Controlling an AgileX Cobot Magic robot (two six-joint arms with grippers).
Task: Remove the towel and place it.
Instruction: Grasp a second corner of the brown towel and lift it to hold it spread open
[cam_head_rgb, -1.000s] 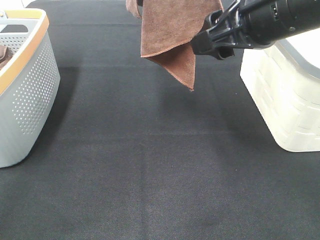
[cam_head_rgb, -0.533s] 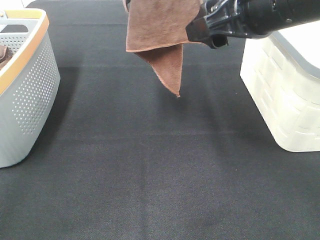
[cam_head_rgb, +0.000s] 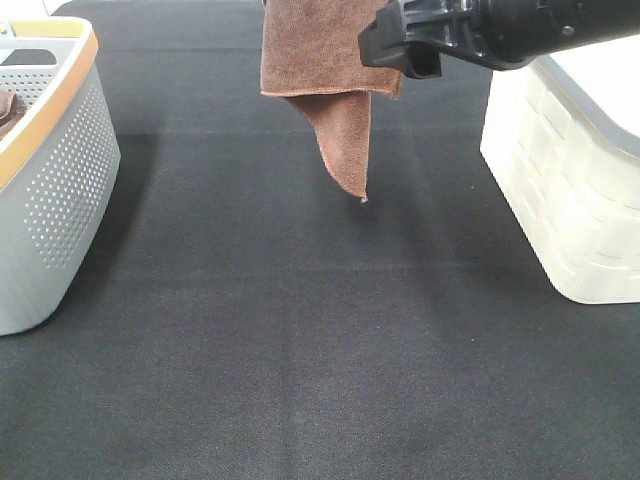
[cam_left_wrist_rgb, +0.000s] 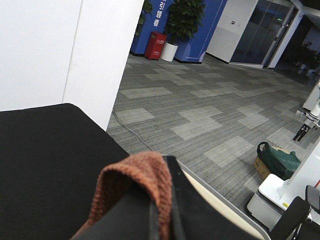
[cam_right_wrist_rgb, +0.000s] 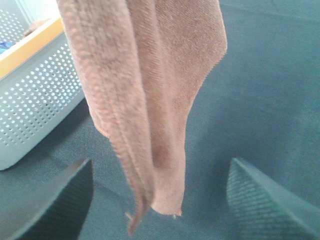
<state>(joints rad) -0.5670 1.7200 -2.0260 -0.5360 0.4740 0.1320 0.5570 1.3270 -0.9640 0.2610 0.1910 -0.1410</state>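
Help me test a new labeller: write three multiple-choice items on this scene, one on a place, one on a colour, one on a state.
1. Where is the towel relative to the table? A lying flat on it; B hanging above it; C tucked under it.
2. What colour is the grey basket's rim? A orange; B green; C blue.
3. How is the right gripper? A shut on the towel; B open; C out of view.
Key: 1 B, its lowest corner dangles clear of the black surface; 2 A, an orange band tops the perforated wall; 3 B, its fingers stand wide apart either side of the hanging towel.
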